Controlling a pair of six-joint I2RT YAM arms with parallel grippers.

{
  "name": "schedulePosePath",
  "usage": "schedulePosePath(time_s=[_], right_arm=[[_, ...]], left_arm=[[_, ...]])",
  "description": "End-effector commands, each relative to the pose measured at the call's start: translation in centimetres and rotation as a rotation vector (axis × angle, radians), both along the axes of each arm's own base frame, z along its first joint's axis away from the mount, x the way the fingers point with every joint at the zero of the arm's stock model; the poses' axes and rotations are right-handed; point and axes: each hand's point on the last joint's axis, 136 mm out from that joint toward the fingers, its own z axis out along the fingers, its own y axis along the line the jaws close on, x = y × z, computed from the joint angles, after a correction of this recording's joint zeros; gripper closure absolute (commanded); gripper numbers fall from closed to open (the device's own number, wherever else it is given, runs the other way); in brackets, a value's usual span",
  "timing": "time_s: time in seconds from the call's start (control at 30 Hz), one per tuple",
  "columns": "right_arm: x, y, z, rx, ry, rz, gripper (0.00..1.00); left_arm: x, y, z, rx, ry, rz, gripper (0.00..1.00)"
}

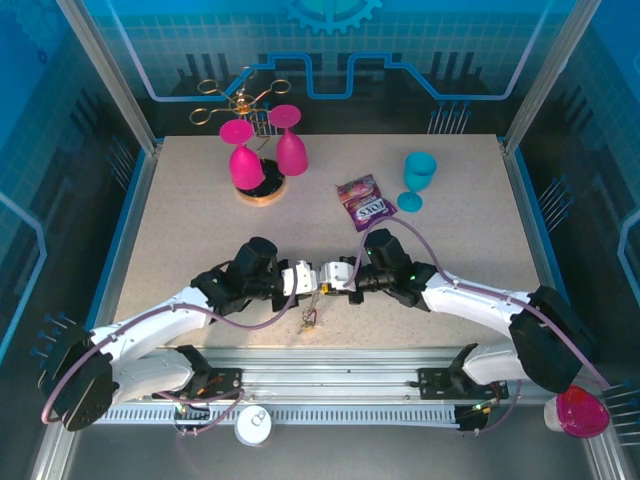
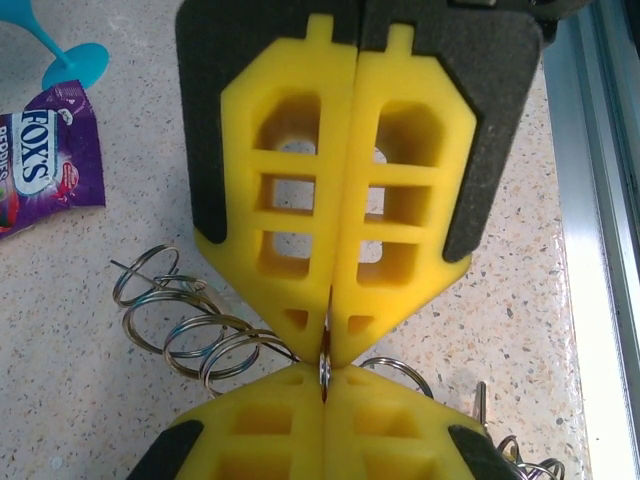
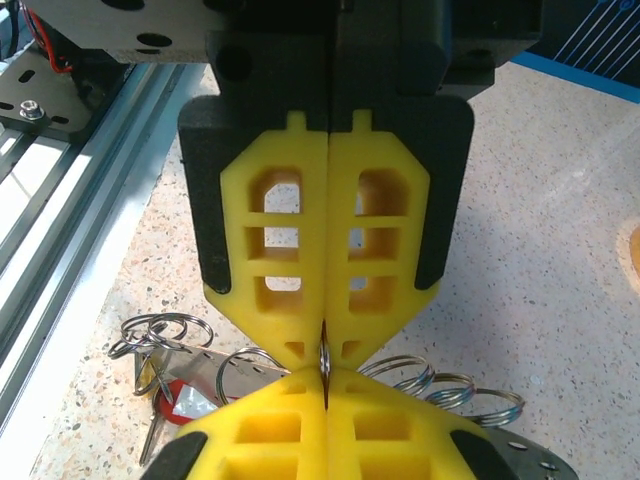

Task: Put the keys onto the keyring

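Observation:
My left gripper (image 1: 312, 280) and right gripper (image 1: 330, 277) meet tip to tip above the table's near middle. Both pairs of yellow fingers are shut on one thin metal ring of the keyring (image 2: 325, 368), which stands edge-on between them. In the left wrist view my right gripper is at the bottom and the left gripper points down from above. A chain of linked rings (image 2: 190, 325) trails left above the table. In the right wrist view that chain (image 3: 455, 388) trails right. The keys (image 3: 180, 400) (image 1: 308, 320), one red-headed, lie bunched on small rings at lower left, below the grippers.
A purple candy packet (image 1: 365, 200) and a teal goblet (image 1: 417, 180) stand behind the grippers. Two pink goblets hang on a gold wire rack (image 1: 262, 150) at the back left. The aluminium rail (image 1: 330, 365) runs along the near edge, close to the keys.

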Motion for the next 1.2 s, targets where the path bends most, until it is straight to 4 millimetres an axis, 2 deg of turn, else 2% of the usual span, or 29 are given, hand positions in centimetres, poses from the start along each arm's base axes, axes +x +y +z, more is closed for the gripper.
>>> schedulePosePath(time_s=[0.0,0.1,0.17,0.27,0.47,0.6,0.77,1.17], right_arm=[[0.9,-0.2,-0.3,0.017,-0.052,-0.035,1.0],[0.9,-0.4,0.0,0.066,-0.034,-0.038,1.0],[0.5,-0.4,0.0,0.081,-0.009,-0.018,1.0],[0.1,-0.3,0.4,0.11,0.017,0.002,1.0],[0.3,-0.6,1.4,0.173,0.047,-0.004,1.0],[0.0,-0.7,1.6,0.189,0.058,0.006,1.0],[0.1,-0.9,2.4,0.235,0.071,0.008,1.0],[-0.7,-0.8,3.9,0.299,0.111,0.06,1.0]], left_arm=[[-1.4,-2.1,4.6,-0.19,-0.054,-0.1,1.0],[-1.5,-1.1,3.8,-0.191,-0.038,-0.037,0.87],[-1.4,-0.5,3.6,-0.223,-0.029,0.007,0.75],[-1.2,-0.1,3.6,-0.262,-0.015,0.057,0.69],[-1.4,0.4,1.3,-0.227,0.038,0.086,0.68],[-0.8,1.2,0.4,-0.216,0.03,0.139,0.69],[-0.7,1.6,0.5,-0.23,0.018,0.162,0.69],[-0.5,0.2,2.2,-0.337,0.009,0.121,0.68]])
